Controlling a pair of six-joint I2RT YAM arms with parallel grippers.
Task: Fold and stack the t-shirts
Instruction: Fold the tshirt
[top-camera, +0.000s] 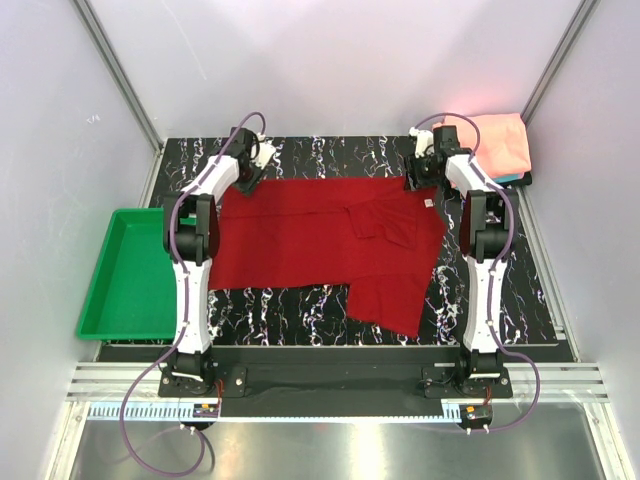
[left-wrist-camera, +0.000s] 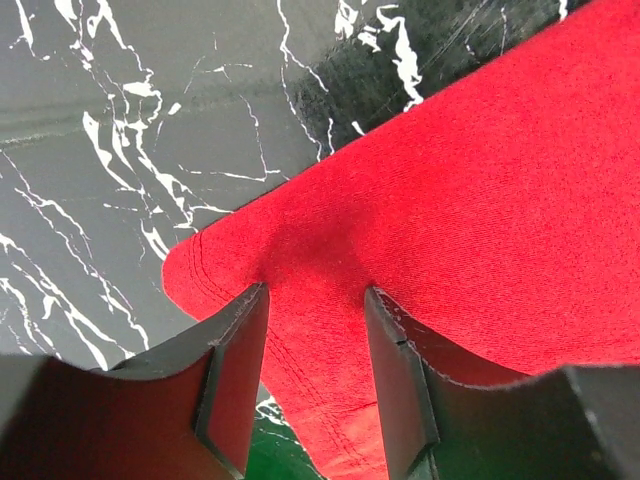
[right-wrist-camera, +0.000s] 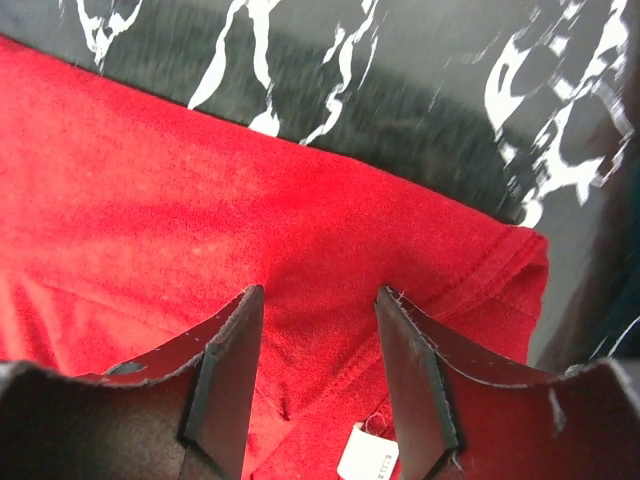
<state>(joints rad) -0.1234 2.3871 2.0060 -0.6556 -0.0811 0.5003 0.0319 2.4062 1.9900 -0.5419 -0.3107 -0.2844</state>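
- Dark red t-shirt (top-camera: 300, 235): we see it spread across the black marbled table (top-camera: 330, 160) between the two arms, with its right part creased and folded over.
- We find the left gripper (left-wrist-camera: 315, 292) at the shirt's far left corner, its fingers apart and the hem showing between them.
- The right gripper (right-wrist-camera: 320, 292) stands at the far right corner, fingers likewise apart over the cloth.
- We see a folded salmon-pink t-shirt (top-camera: 500, 143) at the table's far right corner.
- A green tray (top-camera: 125, 270) sits to the left.
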